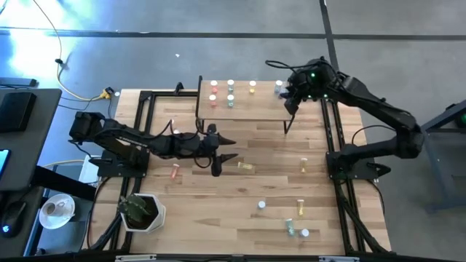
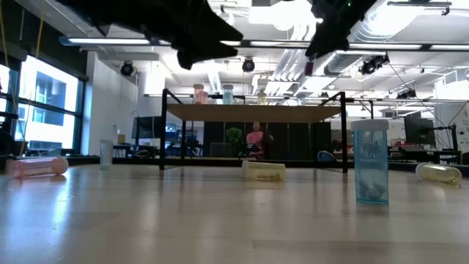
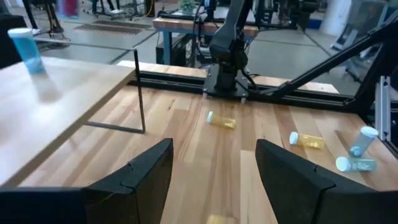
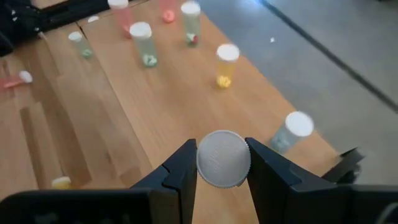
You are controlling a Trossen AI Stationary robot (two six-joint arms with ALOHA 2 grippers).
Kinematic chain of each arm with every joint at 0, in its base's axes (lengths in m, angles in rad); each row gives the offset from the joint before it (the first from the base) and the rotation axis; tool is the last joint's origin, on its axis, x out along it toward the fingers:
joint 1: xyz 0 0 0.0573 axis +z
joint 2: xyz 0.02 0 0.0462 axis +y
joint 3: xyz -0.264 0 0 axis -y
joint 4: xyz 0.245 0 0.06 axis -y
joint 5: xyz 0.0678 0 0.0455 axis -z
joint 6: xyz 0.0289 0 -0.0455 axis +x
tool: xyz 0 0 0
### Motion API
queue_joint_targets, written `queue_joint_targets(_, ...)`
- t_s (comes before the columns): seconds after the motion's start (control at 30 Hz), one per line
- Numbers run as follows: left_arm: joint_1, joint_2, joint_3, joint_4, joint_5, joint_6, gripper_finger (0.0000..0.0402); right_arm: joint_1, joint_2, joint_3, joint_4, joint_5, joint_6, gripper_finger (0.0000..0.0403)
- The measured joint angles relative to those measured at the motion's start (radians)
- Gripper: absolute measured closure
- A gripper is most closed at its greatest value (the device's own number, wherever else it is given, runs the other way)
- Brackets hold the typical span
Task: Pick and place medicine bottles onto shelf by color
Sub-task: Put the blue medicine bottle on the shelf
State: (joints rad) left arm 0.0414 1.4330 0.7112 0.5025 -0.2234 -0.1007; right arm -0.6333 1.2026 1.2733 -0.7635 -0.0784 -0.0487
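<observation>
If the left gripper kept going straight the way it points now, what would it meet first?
Probably the yellow bottle lying on the tabletop just ahead of the open left gripper. Beyond it stands the right arm's base. Depth is hard to judge, so the gripper might pass above the bottle.

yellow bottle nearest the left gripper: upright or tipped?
Tipped. The yellow bottle lies on its side on the tabletop, just ahead of the left gripper, whose fingers are open.
</observation>
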Motion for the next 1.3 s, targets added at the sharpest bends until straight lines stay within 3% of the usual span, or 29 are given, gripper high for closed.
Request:
queue_joint_targets(0.23, 0.0, 0.0, -0.073, 0.042, -0.002, -0.056, 0.0181, -0.031, 0.002, -0.077, 0.065, -0.011, 0.06, 0.0299)
queue_joint_targets(0.57, -0.01, 0.0, -0.093, 0.044, 0.003, -0.089, 0.0181, -0.035, 0.09, -0.078, 0.107, -0.027, 0.094, 0.0299)
queue_joint_targets(1.3, -0.009, 0.001, -0.093, 0.043, 0.002, -0.08, 0.0181, -0.033, 0.13, -0.004, -0.055, -0.001, 0.092, 0.0299)
